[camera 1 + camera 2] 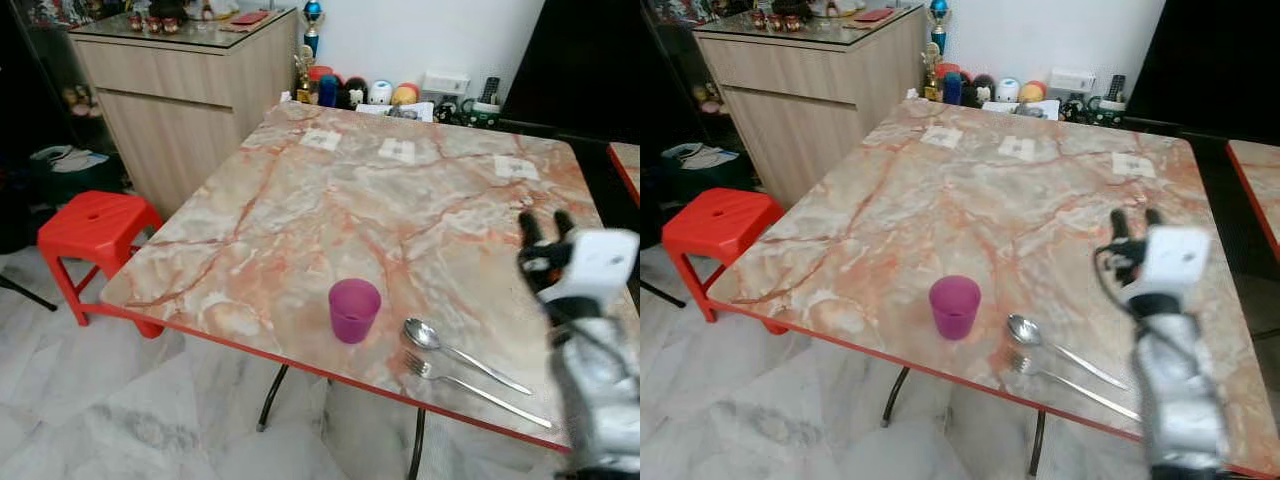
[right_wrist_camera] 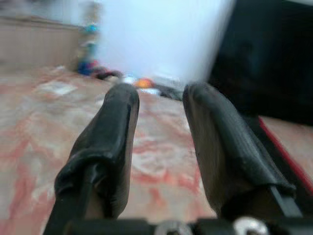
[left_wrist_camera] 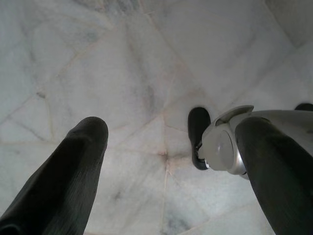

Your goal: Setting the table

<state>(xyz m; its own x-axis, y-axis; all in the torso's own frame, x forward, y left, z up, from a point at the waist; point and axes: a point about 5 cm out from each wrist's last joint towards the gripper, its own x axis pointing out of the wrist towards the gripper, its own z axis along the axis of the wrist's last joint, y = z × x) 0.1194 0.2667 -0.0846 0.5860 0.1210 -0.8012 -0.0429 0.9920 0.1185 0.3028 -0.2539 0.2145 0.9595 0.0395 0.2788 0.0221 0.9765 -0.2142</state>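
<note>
A purple cup (image 1: 354, 309) stands upright near the front edge of the marble table (image 1: 400, 200). To its right lie a spoon (image 1: 460, 353) and, just in front of it, a fork (image 1: 470, 385), both angled toward the front right. My right gripper (image 1: 545, 227) is raised above the table's right side, open, fingers (image 2: 117, 122) pointing up and away, nothing between them. It is beyond and to the right of the cutlery. My left gripper (image 3: 166, 142) hangs open over the marble floor.
A red stool (image 1: 95, 225) stands left of the table. A wooden cabinet (image 1: 190, 90) is at the back left. Small toys and bottles (image 1: 355, 92) crowd the table's far edge, with three paper squares (image 1: 397, 150) near them. A second red-edged table (image 1: 625, 165) is at right.
</note>
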